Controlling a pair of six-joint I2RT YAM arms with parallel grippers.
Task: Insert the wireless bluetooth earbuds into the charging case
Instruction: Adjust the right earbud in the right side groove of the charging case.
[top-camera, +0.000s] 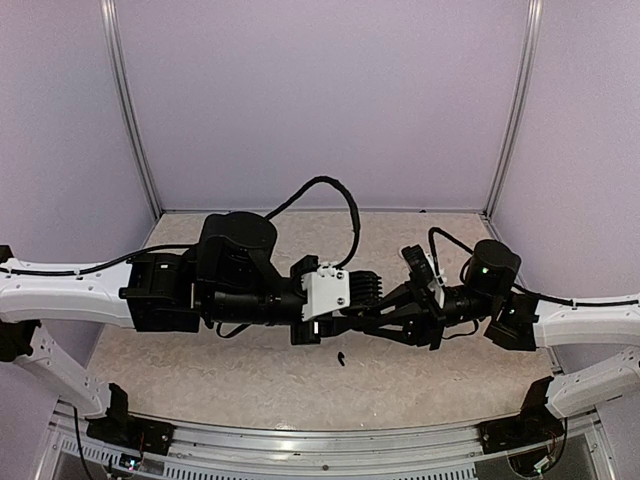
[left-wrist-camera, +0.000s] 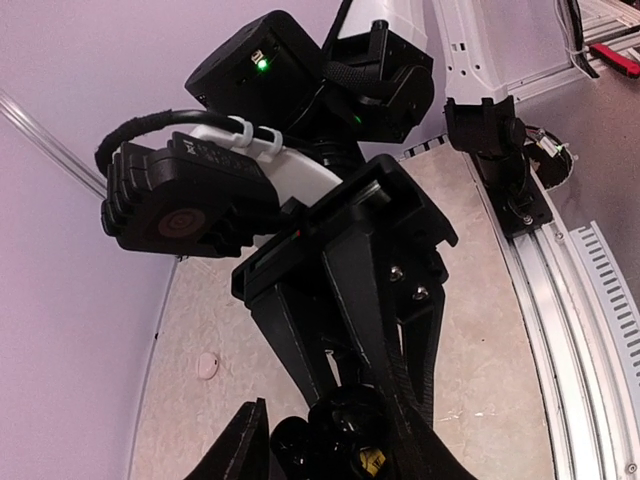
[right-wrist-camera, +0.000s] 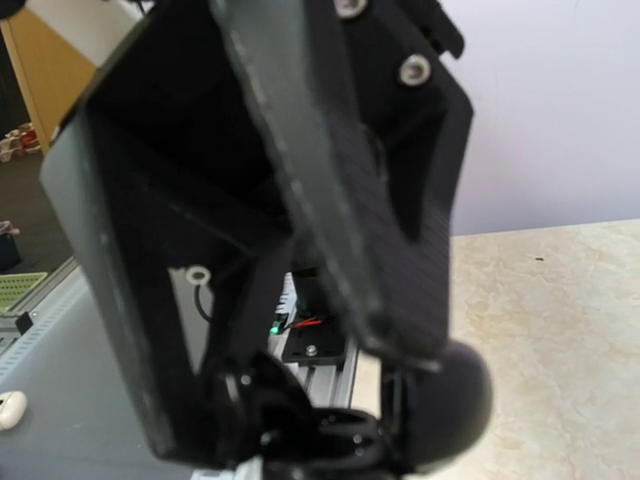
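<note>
The charging case (left-wrist-camera: 352, 425) is a small glossy black puck held above the table with its lid open; its domed lid (right-wrist-camera: 450, 395) shows in the right wrist view. My right gripper (left-wrist-camera: 372, 392) is shut on the case from the right. My left gripper (left-wrist-camera: 330, 455) stands open, with a finger on each side of the case. Both grippers meet over the middle of the table, left gripper (top-camera: 378, 292) and right gripper (top-camera: 385, 312), and hide the case from above. One black earbud (top-camera: 342, 357) lies on the table just in front of them. I cannot tell where the other earbud is.
A pale pink round object (left-wrist-camera: 207, 366) lies on the table near the back wall. The aluminium rail (top-camera: 330, 440) with both arm bases runs along the near edge. Purple walls close the table on three sides.
</note>
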